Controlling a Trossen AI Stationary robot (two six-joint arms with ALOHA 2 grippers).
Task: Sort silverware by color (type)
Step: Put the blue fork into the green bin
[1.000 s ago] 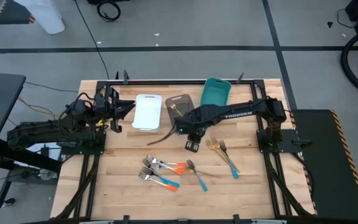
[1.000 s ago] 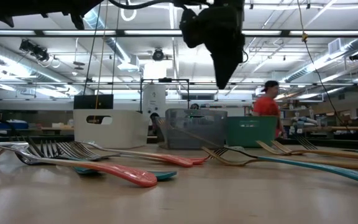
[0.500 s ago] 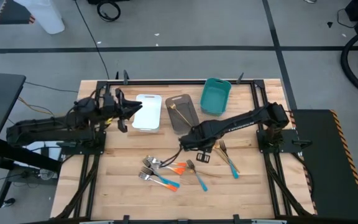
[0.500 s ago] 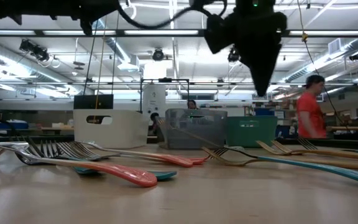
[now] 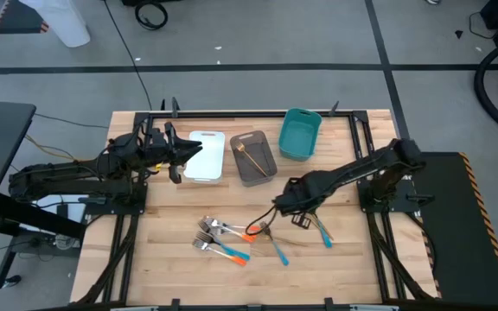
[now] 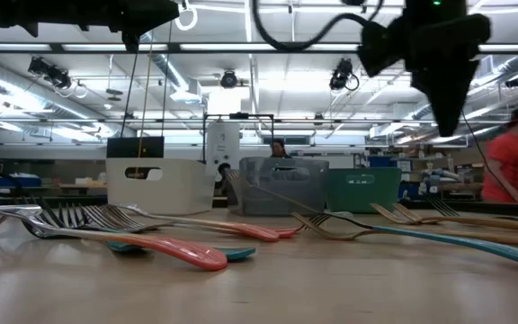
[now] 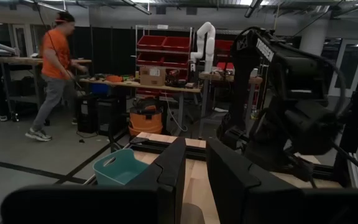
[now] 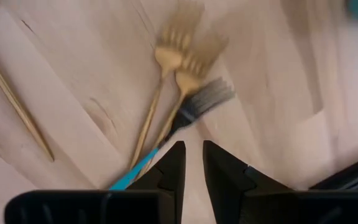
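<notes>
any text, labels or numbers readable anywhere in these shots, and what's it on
No text can be read in these views.
The right arm may carry lettering in the high view, but it is too small to read.
The white bin, grey bin and teal bin show no labels.
The red shelf bins and cardboard box behind the table show no legible print.

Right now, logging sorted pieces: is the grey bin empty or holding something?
Holding something: one slim gold utensil lies inside the grey bin in the high view.
</notes>
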